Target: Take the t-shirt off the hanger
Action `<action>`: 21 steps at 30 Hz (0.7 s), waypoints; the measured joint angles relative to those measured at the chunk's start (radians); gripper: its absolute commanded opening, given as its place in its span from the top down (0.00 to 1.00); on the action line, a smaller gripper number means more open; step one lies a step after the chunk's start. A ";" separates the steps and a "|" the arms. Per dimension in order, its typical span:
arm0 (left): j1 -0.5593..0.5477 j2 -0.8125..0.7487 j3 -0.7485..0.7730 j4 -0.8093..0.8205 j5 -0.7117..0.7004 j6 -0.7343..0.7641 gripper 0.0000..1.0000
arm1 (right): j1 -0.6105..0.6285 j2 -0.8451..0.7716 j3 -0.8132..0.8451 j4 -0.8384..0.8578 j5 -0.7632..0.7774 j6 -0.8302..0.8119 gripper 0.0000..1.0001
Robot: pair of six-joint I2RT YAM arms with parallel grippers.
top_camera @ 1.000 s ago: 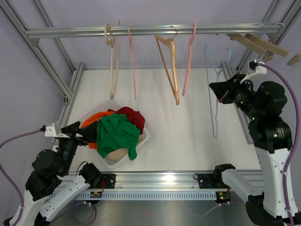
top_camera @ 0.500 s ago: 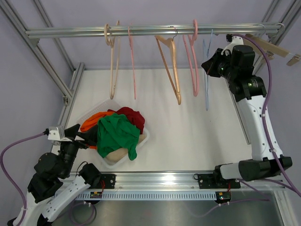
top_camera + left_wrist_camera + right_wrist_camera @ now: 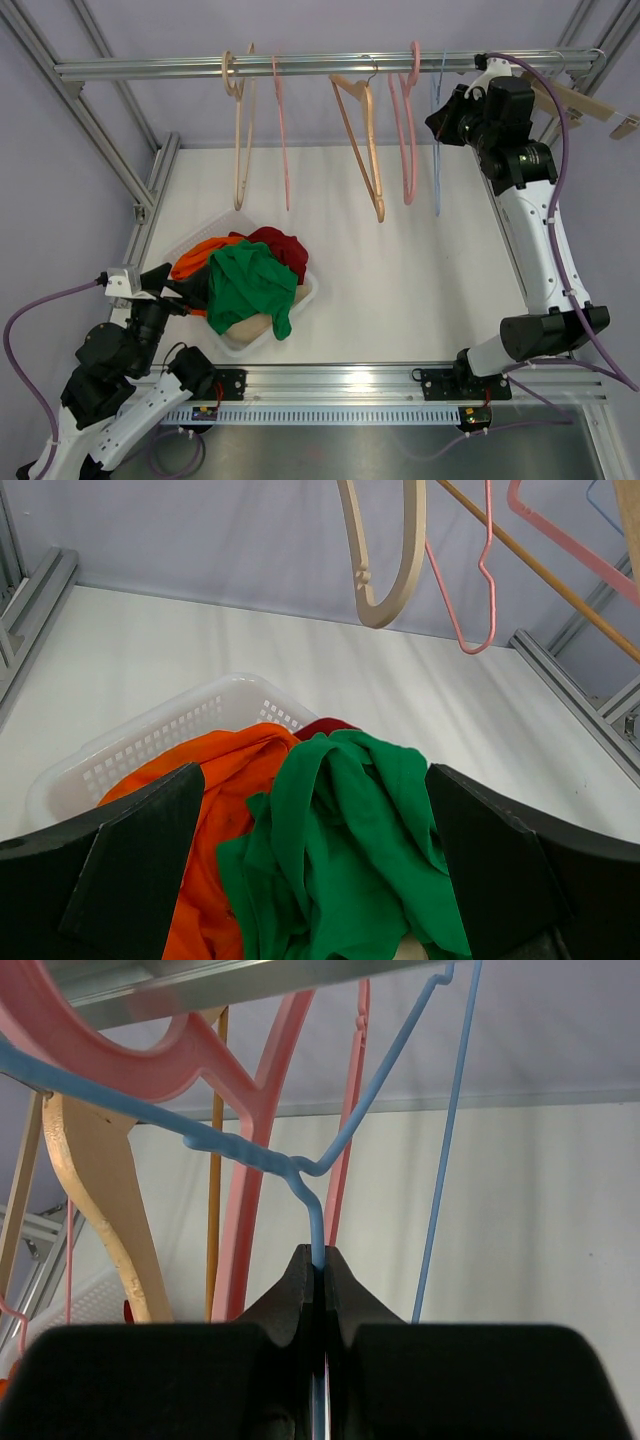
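Pinching tight, the right gripper (image 3: pixel 318 1260) is up high by the long silver metal rail (image 3: pixel 300 66). Its two black fingers (image 3: pixel 290 1300) are pressed together on the thin blue wire hanger (image 3: pixel 317 1222), right below the twist at its neck. This hanger has no clothes on it. Its hook goes up toward the rail, but the hook's tip runs out of the picture. Just beside it hangs a fat pink plastic hanger (image 3: pixel 408 130), and next to that a light brown wooden hanger (image 3: pixel 360 130). More bare hangers hang further along the rail.

The left gripper (image 3: pixel 320 860) is well above the left side of the white table (image 3: pixel 400 270). Its fingers (image 3: pixel 140 860) are spread wide apart and they hold nothing. They point at the white plastic basket (image 3: pixel 170 735) with little square holes.

The green t-shirt (image 3: pixel 350 820) lies crumpled on top of the pile in the basket. One end of it hangs over the basket's near edge. An orange cloth (image 3: pixel 215 780) lies beside it, touching it. A dark red cloth (image 3: pixel 280 245) peeks out behind them both.
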 measured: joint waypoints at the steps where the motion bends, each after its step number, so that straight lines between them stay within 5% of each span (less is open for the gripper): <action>1: 0.000 0.000 0.000 0.000 0.000 0.000 0.01 | -0.002 0.004 0.000 0.001 0.000 -0.001 1.00; 14: 0.000 0.006 0.000 0.000 -0.006 0.001 0.01 | -0.014 -0.006 -0.105 0.102 -0.002 -0.002 0.98; 16: 0.000 0.008 0.000 0.000 -0.008 0.001 0.01 | -0.015 -0.021 -0.127 0.123 -0.002 0.004 0.92; 21: 0.000 0.008 -0.003 0.000 -0.013 0.002 0.01 | -0.017 -0.049 -0.168 0.141 0.006 0.028 0.46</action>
